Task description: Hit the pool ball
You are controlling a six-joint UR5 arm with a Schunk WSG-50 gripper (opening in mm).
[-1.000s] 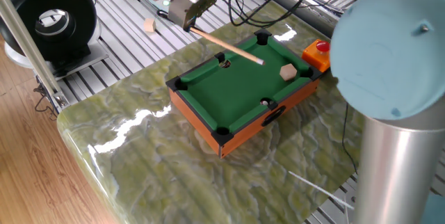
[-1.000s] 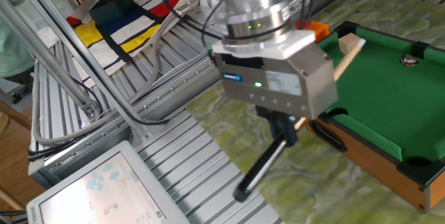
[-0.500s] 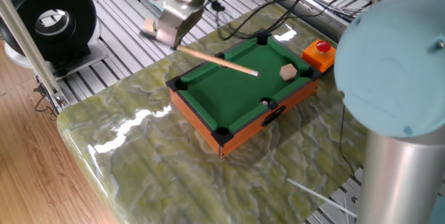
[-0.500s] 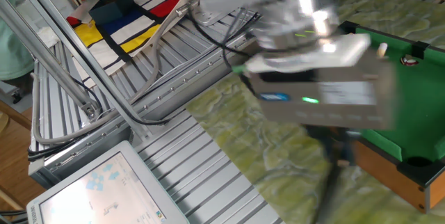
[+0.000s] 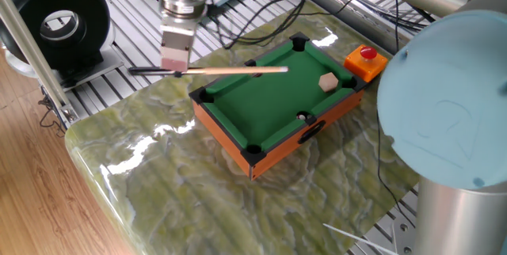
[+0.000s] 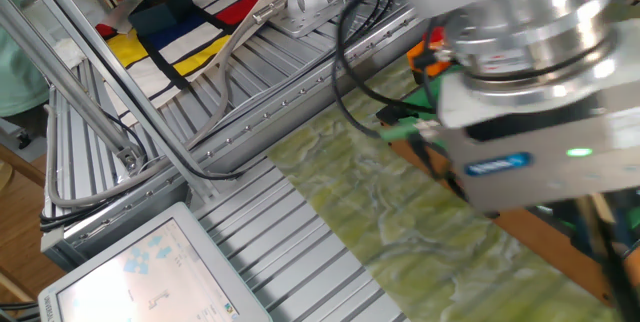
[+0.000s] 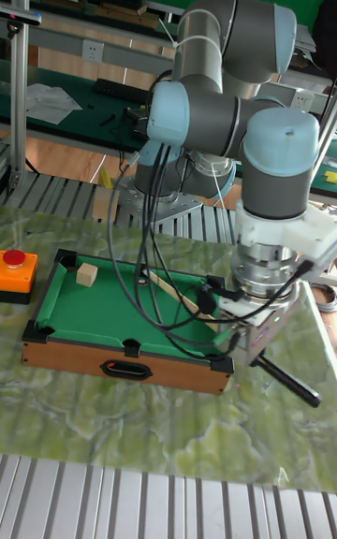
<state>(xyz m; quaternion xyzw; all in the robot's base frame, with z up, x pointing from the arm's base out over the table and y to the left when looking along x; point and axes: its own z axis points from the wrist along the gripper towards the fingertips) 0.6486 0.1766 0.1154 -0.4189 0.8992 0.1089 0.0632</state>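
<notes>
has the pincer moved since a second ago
Yes. In one fixed view the pincer, shut on the cue stick, has swung left, toward the pool table's left corner and the black fan.

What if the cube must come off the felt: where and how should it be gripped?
Pinch the cube on two opposite flat sides, coming straight down from above: it rests flat on the felt, and the table's raised walls would likely block a sideways approach.

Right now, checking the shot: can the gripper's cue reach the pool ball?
Probably yes. The gripper holds the cue with its tip over the felt; only bare felt lies between it and the pool ball. The tan cube sits aside.
</notes>
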